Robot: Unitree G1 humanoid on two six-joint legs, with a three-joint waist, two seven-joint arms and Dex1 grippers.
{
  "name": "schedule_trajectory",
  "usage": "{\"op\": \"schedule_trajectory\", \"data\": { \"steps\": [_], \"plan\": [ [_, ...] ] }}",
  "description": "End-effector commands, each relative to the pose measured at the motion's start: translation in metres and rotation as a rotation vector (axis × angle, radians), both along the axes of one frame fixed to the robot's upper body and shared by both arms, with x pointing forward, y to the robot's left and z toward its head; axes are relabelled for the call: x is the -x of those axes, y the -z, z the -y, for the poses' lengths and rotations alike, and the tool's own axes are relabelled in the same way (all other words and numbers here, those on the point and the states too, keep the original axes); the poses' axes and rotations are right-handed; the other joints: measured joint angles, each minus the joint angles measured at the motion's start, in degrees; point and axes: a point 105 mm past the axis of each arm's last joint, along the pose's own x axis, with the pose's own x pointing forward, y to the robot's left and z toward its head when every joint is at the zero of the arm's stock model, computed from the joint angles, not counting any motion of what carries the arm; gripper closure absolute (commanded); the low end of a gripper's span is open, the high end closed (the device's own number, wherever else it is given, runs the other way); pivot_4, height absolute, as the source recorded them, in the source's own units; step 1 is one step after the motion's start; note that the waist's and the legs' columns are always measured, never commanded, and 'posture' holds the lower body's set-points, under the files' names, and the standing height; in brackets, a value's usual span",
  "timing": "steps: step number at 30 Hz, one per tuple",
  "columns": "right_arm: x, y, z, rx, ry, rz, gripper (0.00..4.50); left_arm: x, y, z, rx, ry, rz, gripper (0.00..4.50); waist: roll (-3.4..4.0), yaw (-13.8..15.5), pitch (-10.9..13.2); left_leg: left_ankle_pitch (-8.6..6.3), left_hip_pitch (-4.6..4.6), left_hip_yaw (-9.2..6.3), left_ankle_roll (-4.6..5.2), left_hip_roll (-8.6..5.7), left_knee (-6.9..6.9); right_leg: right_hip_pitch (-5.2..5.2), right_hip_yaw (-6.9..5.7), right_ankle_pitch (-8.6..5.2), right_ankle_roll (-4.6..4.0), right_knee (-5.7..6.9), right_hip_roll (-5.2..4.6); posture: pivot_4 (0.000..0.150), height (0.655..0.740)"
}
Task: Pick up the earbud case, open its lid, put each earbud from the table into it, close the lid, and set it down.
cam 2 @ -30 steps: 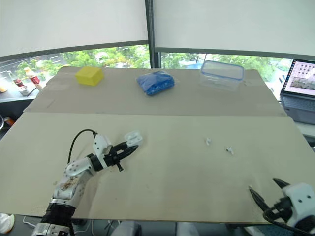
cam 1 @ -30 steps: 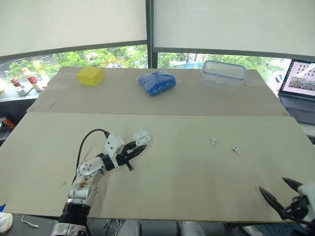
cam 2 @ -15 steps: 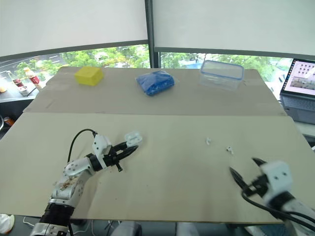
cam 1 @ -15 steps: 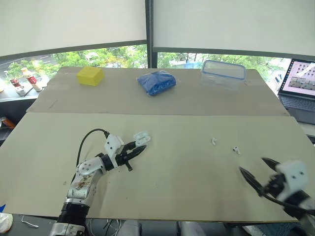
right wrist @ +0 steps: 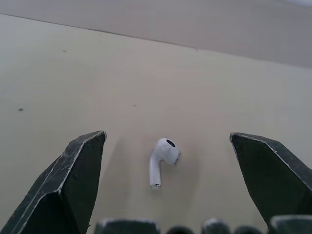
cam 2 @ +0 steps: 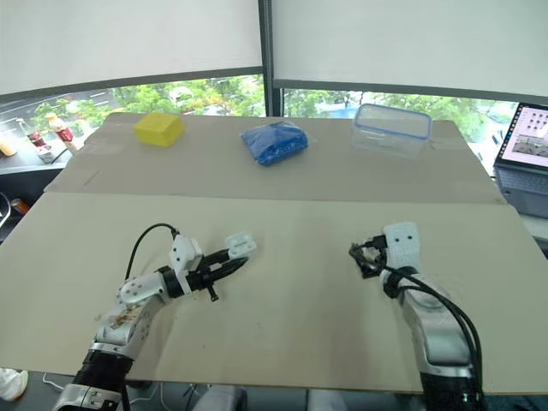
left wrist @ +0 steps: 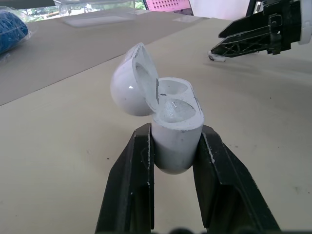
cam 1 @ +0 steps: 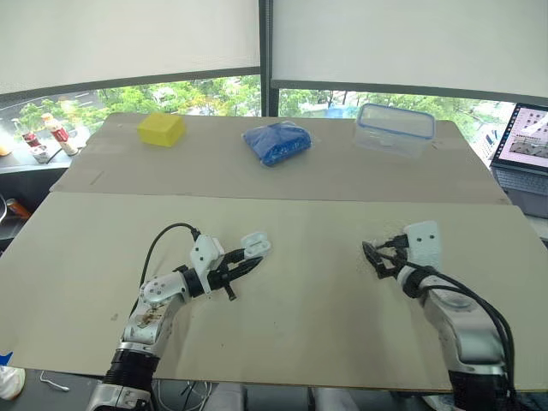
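**Left eye view through the wrist cams: earbud case (cam 1: pixel 255 247) open in the left claw (cam 1: pixel 247 265), right claw (cam 1: pixel 374 259) spread over an earbud (right wrist: pixel 162 157)**

Left eye view, and the left claw is out over the near-left part of the tan surface (cam 1: pixel 300 325). It's clamped on the white earbud case, lid flipped up. Over on the right, the right claw sits low over the same surface, spread open. Its tips point across toward the left claw, and the two are well apart. Along the far strip there's a yellow block (cam 1: pixel 160 128) at left, a blue bag (cam 1: pixel 276 142) in the middle and a clear lidded container (cam 1: pixel 393 130) to the right. A laptop (cam 1: pixel 527 137) sits at the right edge.

Left wrist view now: both black fingers (left wrist: pixel 131 180) squeeze the case body from either side. The case is upright, lid hinged back and tilted away, the two wells showing at the top. Beyond it the right claw shows low over the surface, with a small white piece (left wrist: pixel 217 57) just under its tips.

Right wrist view: one white earbud lies on the surface between that claw's two wide-apart fingers (right wrist: pixel 68 190). It touches neither of them. Its rounded head is away from the wrist, its stem back toward it.
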Motion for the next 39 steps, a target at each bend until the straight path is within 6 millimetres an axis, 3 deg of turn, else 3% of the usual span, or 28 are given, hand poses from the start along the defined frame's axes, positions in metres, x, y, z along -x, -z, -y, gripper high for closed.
{"op": "schedule_trajectory", "data": {
  "steps": [1,8,14,17,21,26,32,39],
  "plan": [
    [-0.004,0.001,0.002,0.001,0.045,0.003,0.00,0.001,-0.010,0.002,-0.008,0.011,0.052,3.91,0.01,-0.04,0.00,0.00,-0.04,0.01,0.00,0.00,0.00,-0.05,0.00,0.00,0.00,0.02,0.00,0.150,0.6995],
    [-0.004,0.019,-0.005,-0.052,0.069,-0.053,0.00,0.004,-0.005,0.003,-0.009,0.013,0.038,3.91,0.02,-0.42,-0.02,0.00,-0.06,0.00,0.00,0.02,0.00,-0.12,0.01,0.00,-0.01,0.08,0.02,0.150,0.6995],
    [-0.008,0.022,-0.009,-0.062,0.046,-0.080,1.84,0.002,-0.004,0.005,-0.010,0.020,0.032,3.91,0.02,-0.67,-0.02,0.00,-0.04,0.00,0.00,0.02,0.01,-0.09,0.01,0.01,-0.01,0.08,0.02,0.150,0.6995],
    [-0.010,0.024,-0.009,-0.080,0.049,-0.096,3.08,0.003,-0.002,0.006,-0.010,0.021,0.027,3.91,0.01,-0.86,-0.03,0.00,-0.04,0.00,0.00,0.02,0.00,-0.08,0.00,0.01,-0.01,0.08,0.02,0.150,0.6995],
    [-0.008,0.023,-0.012,-0.072,0.023,-0.100,4.18,0.005,0.000,0.006,-0.012,0.022,0.021,3.91,0.01,-1.16,-0.03,0.00,-0.04,-0.01,0.00,0.03,-0.01,-0.09,0.00,0.00,-0.01,0.08,0.03,0.150,0.6995],
    [0.007,0.012,-0.019,0.003,-0.146,-0.094,4.18,0.008,0.000,0.004,-0.013,0.019,0.020,3.91,0.02,-1.24,-0.02,0.00,-0.07,-0.01,0.01,0.01,-0.01,-0.10,0.00,0.00,-0.01,0.05,0.01,0.150,0.6995],
    [0.048,-0.017,-0.027,0.215,-0.637,-0.041,4.18,0.017,0.000,0.000,-0.028,0.026,0.019,3.91,0.03,-1.27,0.01,0.00,-0.14,-0.01,0.01,0.01,0.00,-0.11,-0.02,-0.01,0.01,-0.03,0.00,0.150,0.6995],
    [0.097,-0.021,-0.002,0.495,-1.057,-0.177,4.18,0.031,-0.001,-0.008,-0.048,0.021,0.005,3.91,0.00,-1.42,0.04,-0.01,-0.05,0.01,0.02,0.03,0.00,0.00,-0.01,-0.01,0.02,-0.08,0.01,0.150,0.6995]
  ]
}}
